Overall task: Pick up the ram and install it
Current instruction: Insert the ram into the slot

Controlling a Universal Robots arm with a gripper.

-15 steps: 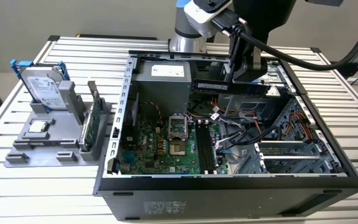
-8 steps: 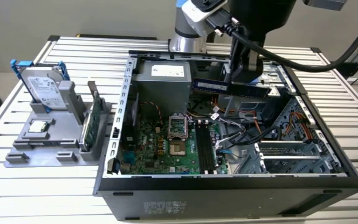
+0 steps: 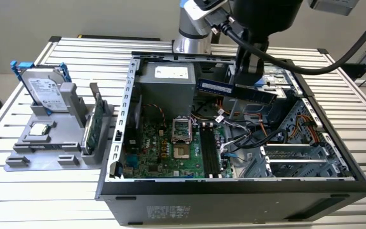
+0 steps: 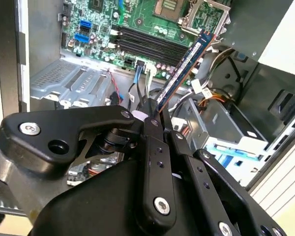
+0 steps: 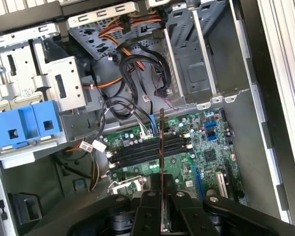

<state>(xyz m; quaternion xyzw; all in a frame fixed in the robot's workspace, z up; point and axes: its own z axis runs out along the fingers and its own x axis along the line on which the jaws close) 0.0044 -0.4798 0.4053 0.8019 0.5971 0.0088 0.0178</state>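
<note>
Ram (image 3: 216, 87), long thin dark-blue stick, clamped in black hand (image 4: 156, 112). Hangs at 1 o'clock of black motherboard slots (image 3: 209, 152), exterior view.

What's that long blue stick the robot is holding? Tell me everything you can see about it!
It is the ram, a long, thin, flat, dark blue card with small chips along its face. The gripper is shut on it and holds it on edge. It hangs in the air over the open computer case, above the green motherboard. It is not yet in the black slots, and only the gripper touches it.
</note>
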